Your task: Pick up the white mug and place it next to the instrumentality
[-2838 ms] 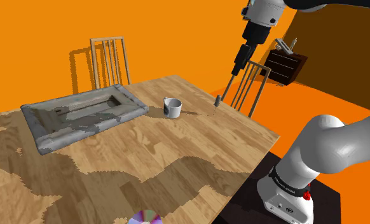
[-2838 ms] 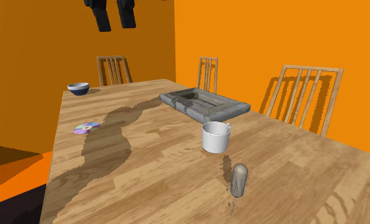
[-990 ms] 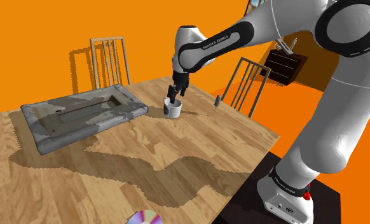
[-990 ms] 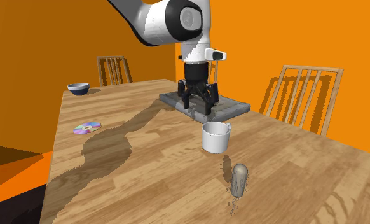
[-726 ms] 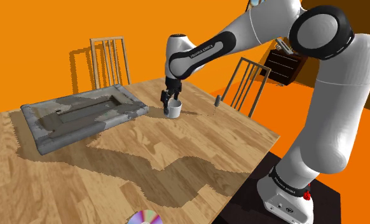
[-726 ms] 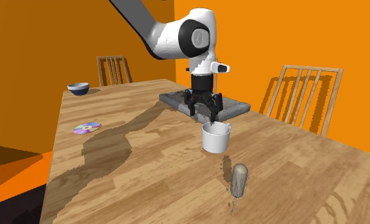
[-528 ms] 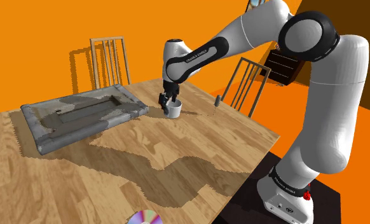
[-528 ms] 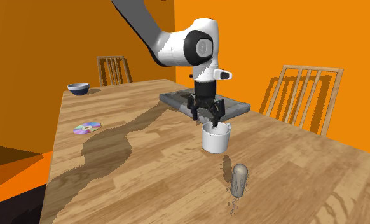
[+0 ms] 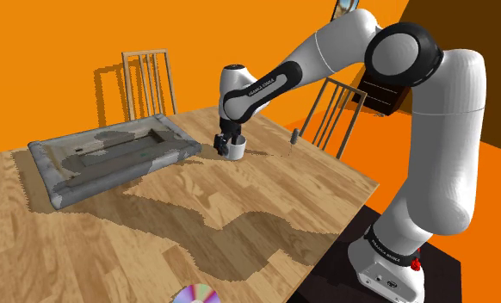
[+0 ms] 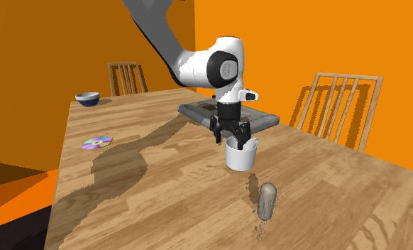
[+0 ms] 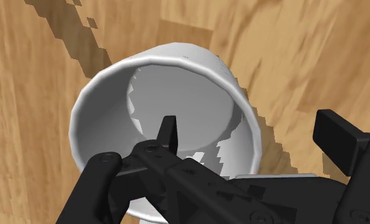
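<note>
While poised at the white mug point(image 10: 239, 158), straddles its wall with pincer point(image 10: 231, 138) spread: one finger point(image 11: 169, 130) inside, one outside.

white mug point(image 10: 240, 158), black gripper point(image 10: 230, 140), tan wood-grain table point(image 10: 162, 202), plain orange walls point(image 10: 290, 42)

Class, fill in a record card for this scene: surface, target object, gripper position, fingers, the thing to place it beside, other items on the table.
surface: wooden table
target: white mug, upright on the table
gripper: at the mug's rim
fingers: open, one inside the mug, one outside, wall between them, not clasped
place beside: small grey capsule-shaped object, upright, apart from the mug
other items: grey tray, disc, bowl
</note>
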You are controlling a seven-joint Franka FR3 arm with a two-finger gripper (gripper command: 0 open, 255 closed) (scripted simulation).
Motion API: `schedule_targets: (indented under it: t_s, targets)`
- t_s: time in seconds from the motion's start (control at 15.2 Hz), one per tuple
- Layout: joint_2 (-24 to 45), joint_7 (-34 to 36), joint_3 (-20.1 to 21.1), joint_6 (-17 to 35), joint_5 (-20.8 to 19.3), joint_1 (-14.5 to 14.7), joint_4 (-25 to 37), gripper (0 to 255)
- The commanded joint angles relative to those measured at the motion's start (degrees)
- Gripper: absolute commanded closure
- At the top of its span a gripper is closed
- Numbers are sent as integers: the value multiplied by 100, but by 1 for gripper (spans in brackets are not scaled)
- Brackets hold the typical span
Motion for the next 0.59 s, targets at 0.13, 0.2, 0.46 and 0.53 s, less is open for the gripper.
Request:
schedule_targets:
  t_s: [0.13,0.2,0.46,0.53]
  targets:
    - [10,1,-1,7,-1,1,5,0]
    - [10,1,-1,7,-1,1,5,0]
    - [10,1,-1,7,-1,1,4,255]
    - [10,1,-1,7,-1,1,4,255]
